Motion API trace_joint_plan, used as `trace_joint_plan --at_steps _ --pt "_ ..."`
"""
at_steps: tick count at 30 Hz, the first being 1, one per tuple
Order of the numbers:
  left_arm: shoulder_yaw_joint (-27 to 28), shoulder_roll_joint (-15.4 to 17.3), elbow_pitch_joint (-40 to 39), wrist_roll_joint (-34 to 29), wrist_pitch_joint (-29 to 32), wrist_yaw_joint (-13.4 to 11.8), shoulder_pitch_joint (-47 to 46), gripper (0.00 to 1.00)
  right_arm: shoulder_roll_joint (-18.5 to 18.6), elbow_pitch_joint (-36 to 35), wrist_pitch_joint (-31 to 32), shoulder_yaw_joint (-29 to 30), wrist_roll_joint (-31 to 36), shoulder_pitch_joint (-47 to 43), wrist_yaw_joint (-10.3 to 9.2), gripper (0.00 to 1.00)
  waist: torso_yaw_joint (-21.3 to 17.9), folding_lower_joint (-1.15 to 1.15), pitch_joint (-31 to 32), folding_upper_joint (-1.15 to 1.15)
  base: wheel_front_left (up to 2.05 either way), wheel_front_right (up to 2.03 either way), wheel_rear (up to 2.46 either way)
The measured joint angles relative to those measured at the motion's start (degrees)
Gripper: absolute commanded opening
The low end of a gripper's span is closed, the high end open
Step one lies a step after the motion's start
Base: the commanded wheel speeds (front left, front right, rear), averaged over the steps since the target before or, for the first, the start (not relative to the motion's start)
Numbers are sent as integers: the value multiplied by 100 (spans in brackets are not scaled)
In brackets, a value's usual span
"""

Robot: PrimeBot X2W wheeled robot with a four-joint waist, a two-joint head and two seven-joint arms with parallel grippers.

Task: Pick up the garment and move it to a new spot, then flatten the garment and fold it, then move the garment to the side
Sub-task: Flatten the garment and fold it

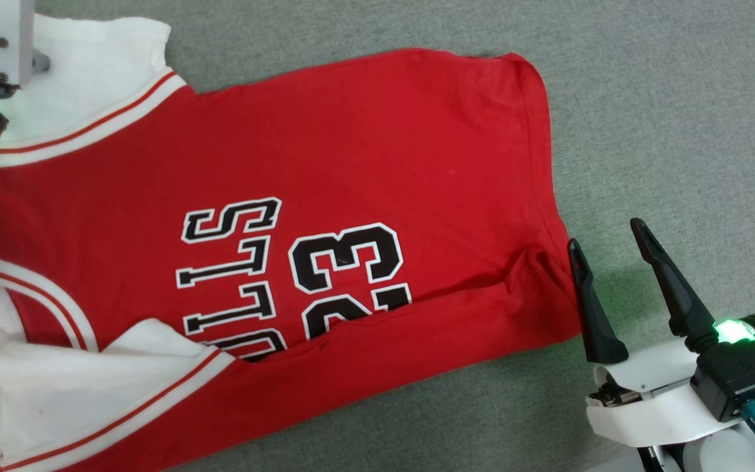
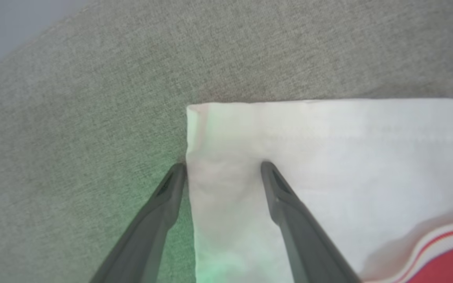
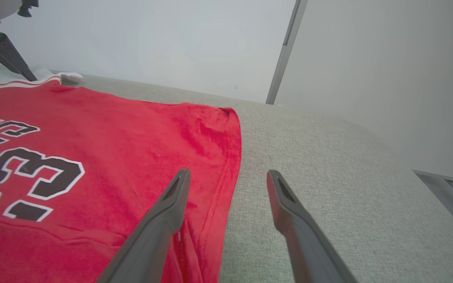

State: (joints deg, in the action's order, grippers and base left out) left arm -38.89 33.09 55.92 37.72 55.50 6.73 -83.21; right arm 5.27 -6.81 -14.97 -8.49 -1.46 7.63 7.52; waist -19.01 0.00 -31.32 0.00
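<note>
Grey upholstery (image 1: pixel 679 98) carries the garment (image 1: pixel 351 144), spread with one long edge folded over, and the right gripper (image 1: pixel 605 233) is wide open just beside its hem (image 1: pixel 543 164) corner. From the left wrist, the left gripper (image 2: pixel 222 164) straddles the garment's white sleeve (image 2: pixel 328 149) corner, fingers wide apart. From the right wrist, one finger (image 3: pixel 163 224) overlaps the hem; pinching both edges together and pulling evenly should flatten it best.

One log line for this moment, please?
shirt: flat, partly folded | left gripper: open at sleeve corner | right gripper: open at hem
</note>
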Motion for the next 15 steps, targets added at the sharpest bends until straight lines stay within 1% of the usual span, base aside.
trace_joint_plan --at_steps 1,2,3,8,11,15 --pt "7 -30 69 2 23 -66 -6 86 -4 -5 0 3 0 4 0 100 -11 0 -6 0 0 0 0" --pt "-11 -57 99 2 27 -66 -8 39 -8 -10 0 5 0 11 0 100 -21 0 -9 0 0 0 0" --pt "0 -88 130 18 23 -62 -8 0 -13 -13 0 8 -1 22 0 100 -27 0 -9 0 0 0 0" --pt "48 -225 182 121 -324 -58 54 0 -36 -13 0 15 -5 67 0 100 -28 0 40 0 0 0 0" --pt "10 -252 175 120 -493 -18 114 0 -41 -24 0 79 -31 67 0 100 -9 0 115 0 0 0 0" --pt "-8 -407 156 214 -692 11 215 0 57 -3 0 71 -68 208 0 100 69 0 235 0 0 0 0"
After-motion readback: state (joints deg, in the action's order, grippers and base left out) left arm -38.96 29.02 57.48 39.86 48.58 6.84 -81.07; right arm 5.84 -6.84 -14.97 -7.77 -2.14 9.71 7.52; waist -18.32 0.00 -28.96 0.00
